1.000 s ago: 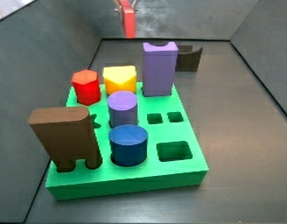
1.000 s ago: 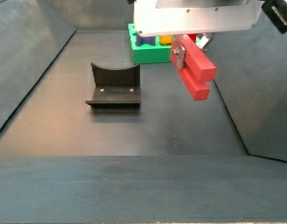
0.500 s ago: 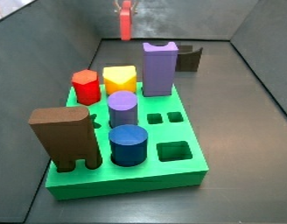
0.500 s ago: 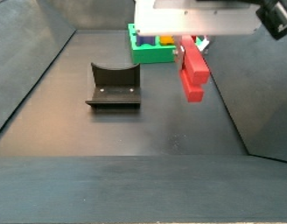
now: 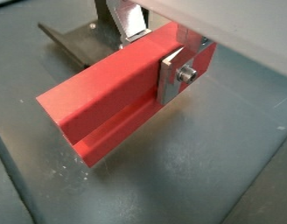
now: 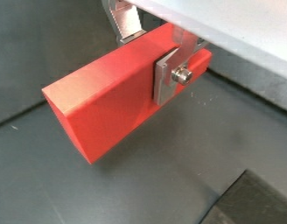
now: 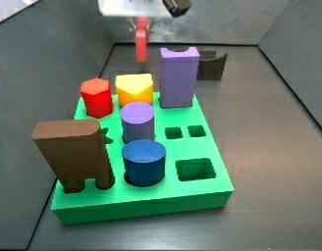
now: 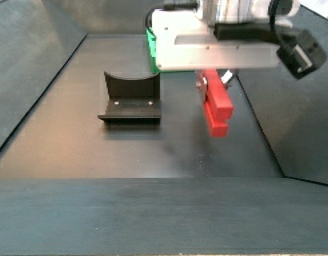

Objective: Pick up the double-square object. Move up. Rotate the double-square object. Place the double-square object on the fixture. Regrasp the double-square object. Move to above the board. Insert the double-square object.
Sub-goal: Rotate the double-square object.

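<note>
Two silver fingers point(image 5: 178, 72) of my pincer point(image 6: 152, 52) are clamping the double-square object point(image 5: 116, 96) by its middle, and in both wrist views the salmon slab is sticking out from between them, with dark floor beneath it. I am carrying it in the air: in a side view the double-square object point(image 8: 216, 103) is hanging level below my pincer point(image 8: 215, 76), clear of the dark floor point(image 8: 153, 150). A groove is running along the block's narrow edge in a wrist view.

Just beside the hanging block in that side view, the fixture point(image 8: 129, 99) is standing on the floor, apart from the block and not touching it. Farther back, the board point(image 8: 152, 45) is showing only as a green edge behind my pincer's body.

In a side view, the board point(image 7: 203, 191) is lying nearest the camera, with a brown notched block point(image 7: 71, 152) at its near corner, a blue cylinder point(image 7: 144, 163) next to it, then a purple cylinder point(image 7: 137, 123), a red hexagonal peg point(image 7: 95, 96), a yellow block point(image 7: 134, 89) and a tall purple block point(image 7: 179, 76). Two small square holes point(image 7: 185, 131) are lying open beside the purple cylinder. Beyond the yellow block, the double-square object point(image 7: 141, 44) is hanging as a thin red strip under my pincer point(image 7: 141, 25), and the fixture point(image 7: 214, 65) is standing at the far end of the floor.
</note>
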You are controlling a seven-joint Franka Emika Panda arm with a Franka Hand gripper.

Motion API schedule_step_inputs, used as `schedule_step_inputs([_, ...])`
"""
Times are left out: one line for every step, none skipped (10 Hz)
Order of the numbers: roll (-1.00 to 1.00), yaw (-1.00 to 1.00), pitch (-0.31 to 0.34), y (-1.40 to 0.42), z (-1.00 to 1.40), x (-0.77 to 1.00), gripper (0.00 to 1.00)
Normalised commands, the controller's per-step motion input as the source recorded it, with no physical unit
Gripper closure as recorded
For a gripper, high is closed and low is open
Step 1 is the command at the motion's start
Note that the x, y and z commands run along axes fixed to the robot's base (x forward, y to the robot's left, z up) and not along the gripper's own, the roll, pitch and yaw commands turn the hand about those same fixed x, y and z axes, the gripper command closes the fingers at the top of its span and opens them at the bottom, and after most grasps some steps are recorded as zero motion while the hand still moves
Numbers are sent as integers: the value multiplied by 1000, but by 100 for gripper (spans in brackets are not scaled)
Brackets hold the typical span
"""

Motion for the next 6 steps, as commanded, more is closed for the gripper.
schedule_step_inputs([-121,12,-59,6,-1000,45,100])
schedule_step_inputs([-134,7,-59,9,-909,51,100])
schedule_step_inputs([-149,0,-56,17,-769,52,100])
schedule_step_inputs([-158,-5,-58,24,-671,49,100])
schedule_step_inputs([-166,-12,-65,24,-575,43,100])
schedule_step_inputs([-176,-13,-72,25,-481,41,100])
